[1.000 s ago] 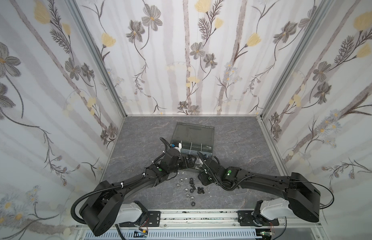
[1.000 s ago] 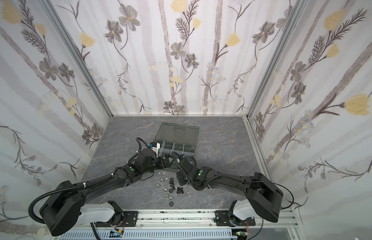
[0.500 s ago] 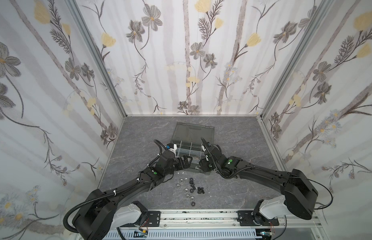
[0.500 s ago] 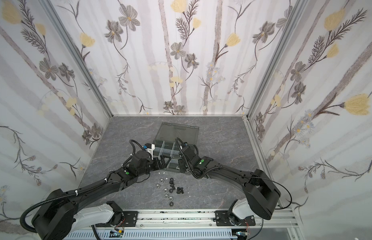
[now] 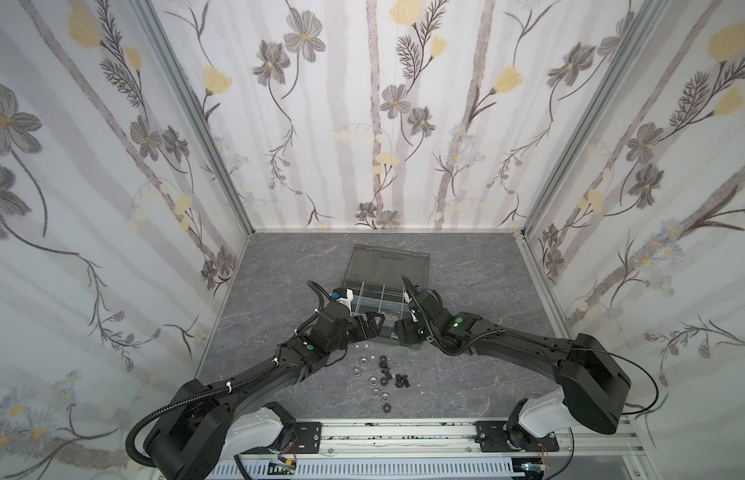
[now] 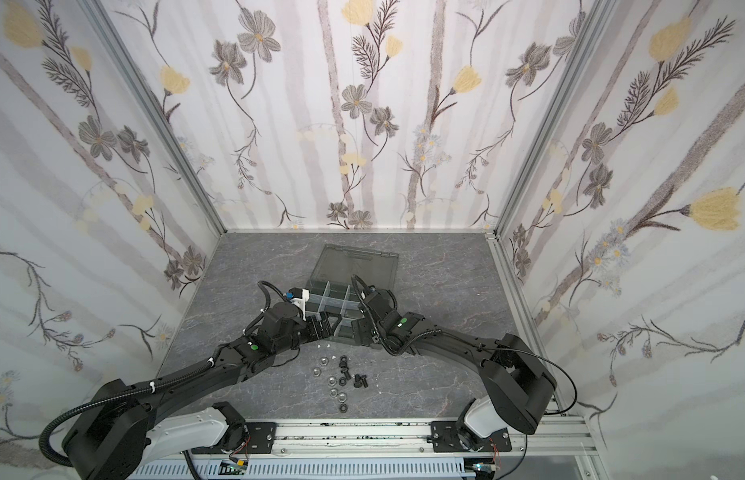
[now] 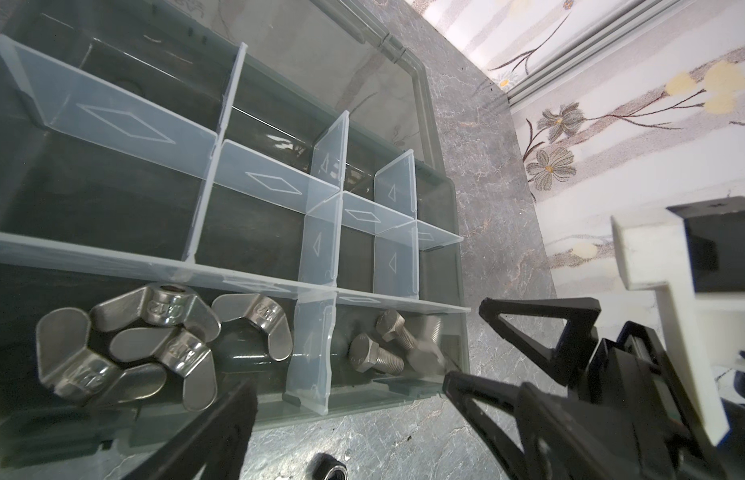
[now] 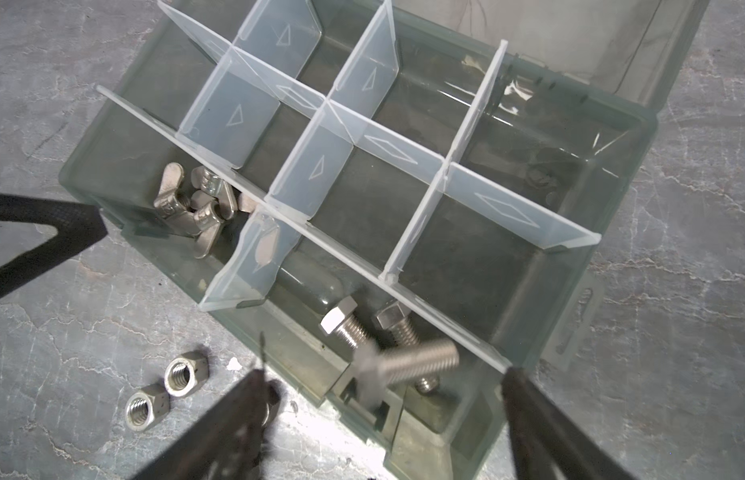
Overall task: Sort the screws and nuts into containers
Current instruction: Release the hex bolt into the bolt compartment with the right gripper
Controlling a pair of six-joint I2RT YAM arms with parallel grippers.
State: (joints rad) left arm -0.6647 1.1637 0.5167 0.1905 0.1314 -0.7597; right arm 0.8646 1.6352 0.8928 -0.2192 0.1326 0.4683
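The containers are cells of a dark grey organiser box (image 5: 412,300) with pale dividers (image 8: 321,166). My right gripper (image 8: 385,374) is open above the box's front corner cell. A blurred silver screw (image 8: 420,359) is loose in mid-air below it, over two silver screws (image 8: 341,322) lying in that cell. The neighbouring cell holds silver wing nuts (image 7: 125,340). My left gripper (image 7: 348,382) is open and empty at the box's front wall. Loose silver nuts (image 5: 362,361) and black screws (image 5: 400,380) lie on the table in front, and two hex nuts (image 8: 186,372) lie near the right fingers.
The box's smoky lid (image 5: 389,266) lies open flat behind it. A black nut (image 7: 329,467) sits on the grey table just under the left gripper. Both arms meet close together at the box front. Patterned walls (image 5: 113,249) enclose the table on three sides.
My right gripper rose from the loose pile to the box's front corner cell and opened, letting the silver screw go. The left gripper stayed open and barely shifted.
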